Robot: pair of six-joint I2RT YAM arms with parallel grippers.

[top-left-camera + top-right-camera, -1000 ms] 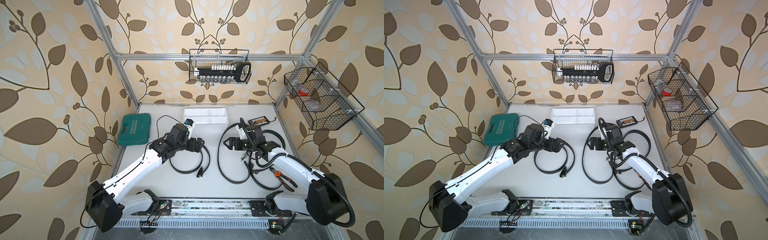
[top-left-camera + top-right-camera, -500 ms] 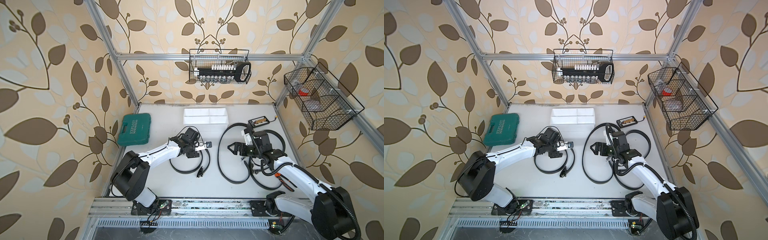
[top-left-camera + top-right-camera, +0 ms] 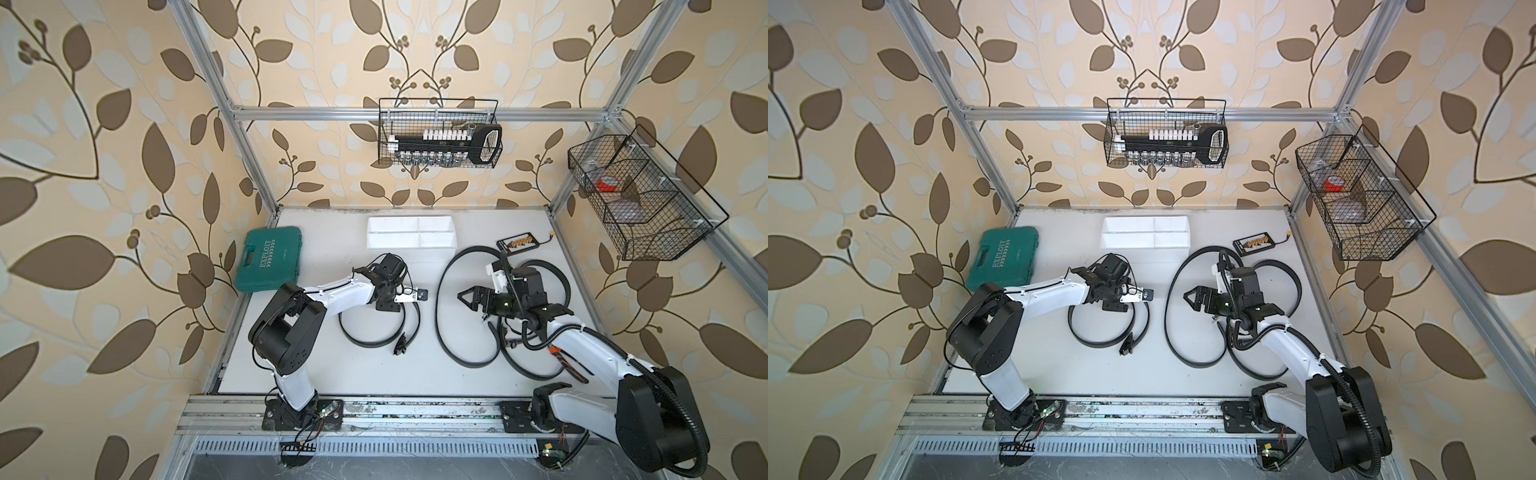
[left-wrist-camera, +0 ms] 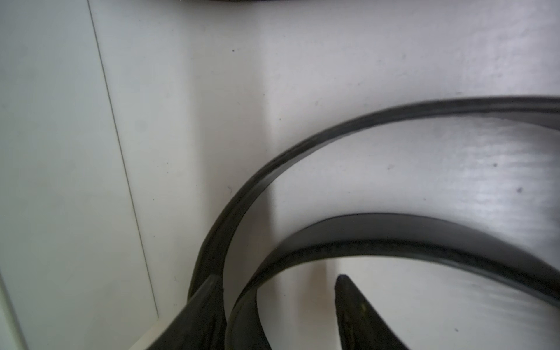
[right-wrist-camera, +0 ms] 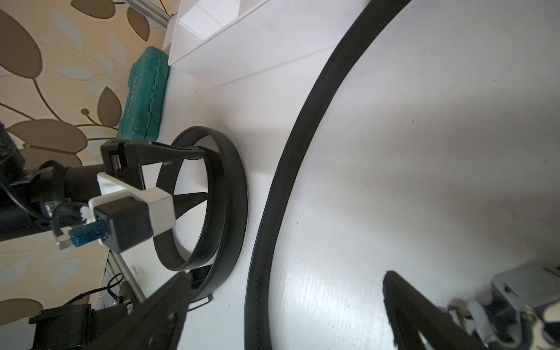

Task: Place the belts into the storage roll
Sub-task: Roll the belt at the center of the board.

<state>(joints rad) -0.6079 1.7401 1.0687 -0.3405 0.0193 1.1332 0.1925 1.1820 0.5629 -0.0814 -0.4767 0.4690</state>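
Now, nearest to us, a sprawled belt (image 3: 558, 270) lies loose on the table (image 3: 316, 374), looping around the right arm (image 3: 582, 345). Beside it a wide belt loop (image 5: 303, 127) passes under the right gripper (image 5: 284, 275), whose jaws stand fully apart and hold nothing. A little further in sits the coiled belt (image 5: 235, 188), and this is where the work is: the left gripper (image 4: 277, 281) is down on it with its jaws partly apart, astride the coil's wall. One finger is against the strap and the other is short of it, so we judge nothing is pinched yet. Beyond, at the far edge of the table, the white tray (image 3: 409, 243) has no belt in it that we can see, with the green case (image 3: 270, 257) well off to its side. We take this for the first pick; next we need a firm pinch, a lift that keeps the coil from springing open, and a short carry into a compartment.
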